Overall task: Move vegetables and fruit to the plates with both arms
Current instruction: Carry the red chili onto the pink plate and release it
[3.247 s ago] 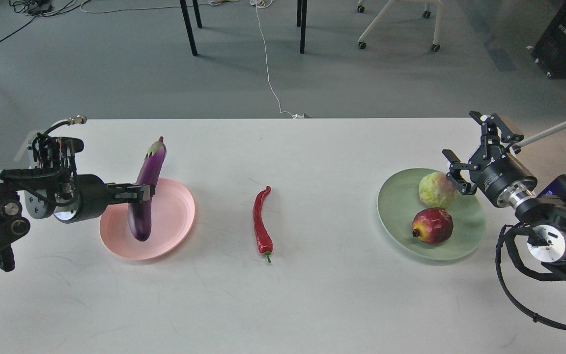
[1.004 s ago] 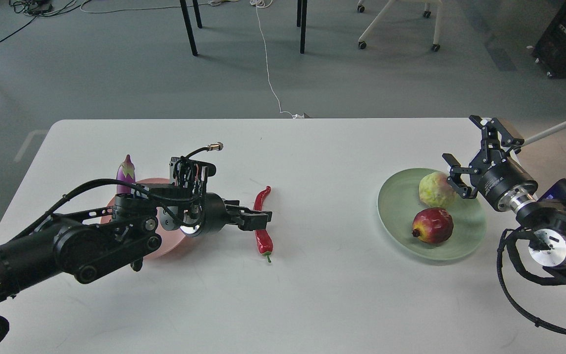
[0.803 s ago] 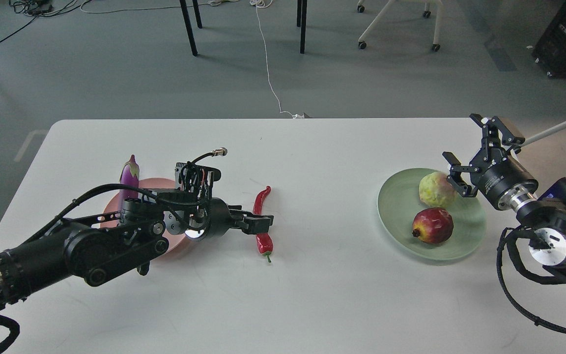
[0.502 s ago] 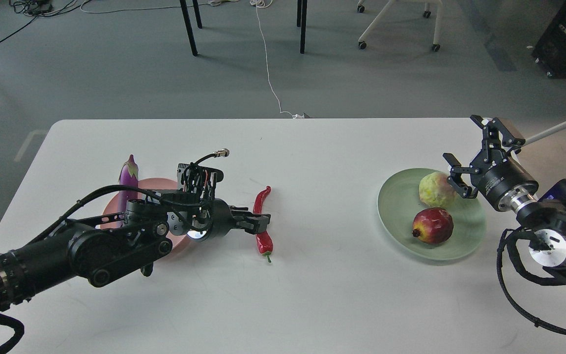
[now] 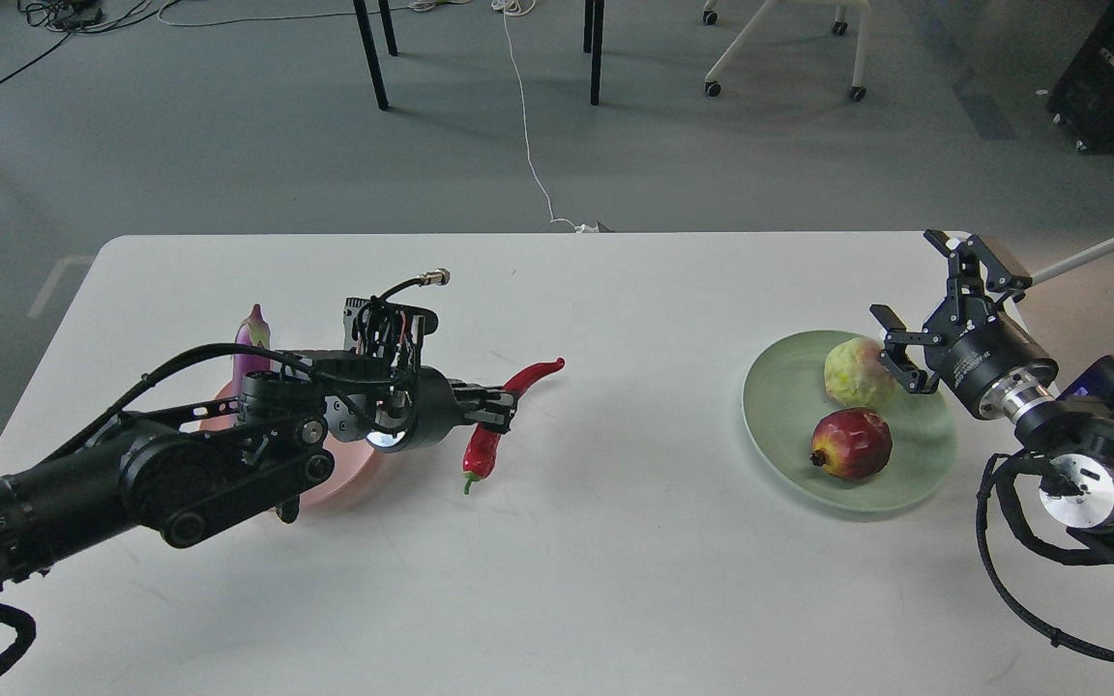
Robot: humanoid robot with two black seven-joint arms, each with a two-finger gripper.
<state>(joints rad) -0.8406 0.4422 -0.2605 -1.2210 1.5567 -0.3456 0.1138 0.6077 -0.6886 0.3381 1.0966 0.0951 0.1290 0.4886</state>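
White bench (image 5: 615, 580) on a grey floor. The left gripper (image 5: 494, 416) is clamped on the chili (image 5: 504, 418) at mid-length, lifted clear, near the bench's left-centre. The chili is red, glossy and curved, hanging tilted with its green stem low. Advice: carry it level toward the pink plate (image 5: 344, 480), release low, and avoid the eggplant (image 5: 249, 340) there. The right gripper (image 5: 924, 309) stands spread and empty beside the pale fruit (image 5: 857, 372) on the green plate (image 5: 779, 425).
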